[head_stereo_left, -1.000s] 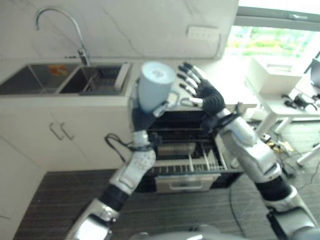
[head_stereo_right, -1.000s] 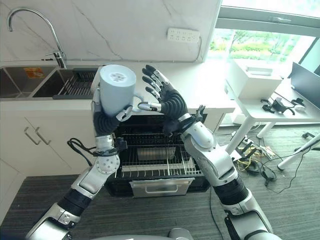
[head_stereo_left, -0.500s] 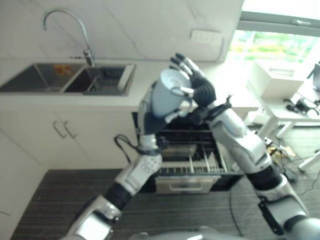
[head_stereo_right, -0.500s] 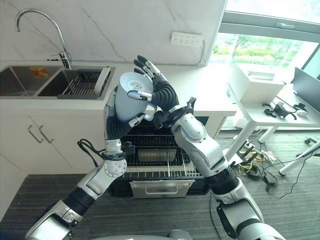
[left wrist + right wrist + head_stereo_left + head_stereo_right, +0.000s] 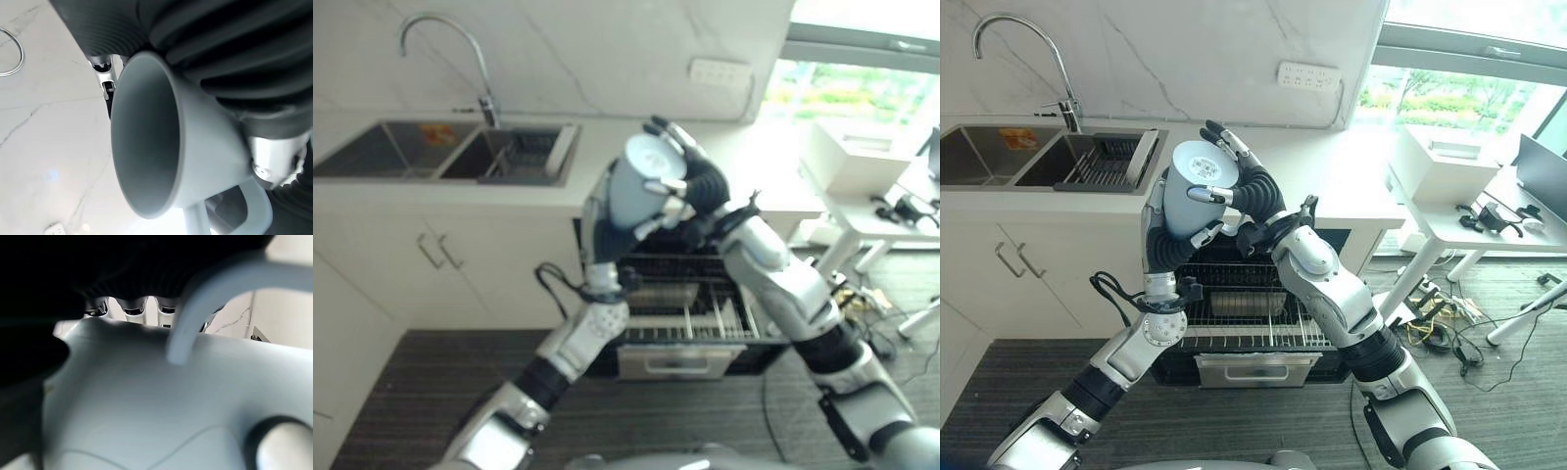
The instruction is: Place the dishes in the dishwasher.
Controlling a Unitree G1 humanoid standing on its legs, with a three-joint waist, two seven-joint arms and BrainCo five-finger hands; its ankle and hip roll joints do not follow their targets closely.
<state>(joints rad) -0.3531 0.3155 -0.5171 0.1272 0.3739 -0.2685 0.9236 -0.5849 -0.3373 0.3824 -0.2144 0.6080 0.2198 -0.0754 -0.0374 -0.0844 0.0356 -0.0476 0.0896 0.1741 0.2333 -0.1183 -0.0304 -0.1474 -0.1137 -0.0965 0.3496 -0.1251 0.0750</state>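
Mug: pale grey-blue ceramic mug (image 5: 1193,186) with a loop handle is held high in the air above the open black dishwasher (image 5: 1253,313), base turned up toward the head camera, mouth pointing away and down. Left hand (image 5: 1167,243) is wrapped round the mug body from below, fingers and thumb curled on it; in the left wrist view the mug's open mouth (image 5: 146,132) is seen next to the ribbed dark cover, handle sticking out beside it. Right hand (image 5: 1246,192) is laid against the mug from the side above the dishwasher's right half, fingers still spread open, reaching past the mug, thumb tip pressed on the wall; in the right wrist view the mug wall (image 5: 146,396) and the handle loop (image 5: 195,318) are seen right up against the hand, with a dark fingertip (image 5: 281,443) resting on the wall. So the mug is gripped by the left hand only, the right hand still open against it.

Dishwasher is set under the white stone countertop (image 5: 1332,176); its wire rack (image 5: 1244,323) is pulled out, with a metal tray-like piece seen inside, contents otherwise not readable. Left of the dishwasher, a steel double sink (image 5: 1038,162) with a curved chrome tap (image 5: 1023,59) is set into the counter; a dish rack and one white plate (image 5: 1143,155) are seen in the sink basin nearer the dishwasher. Right of the dishwasher, a white table (image 5: 1469,206) is seen.
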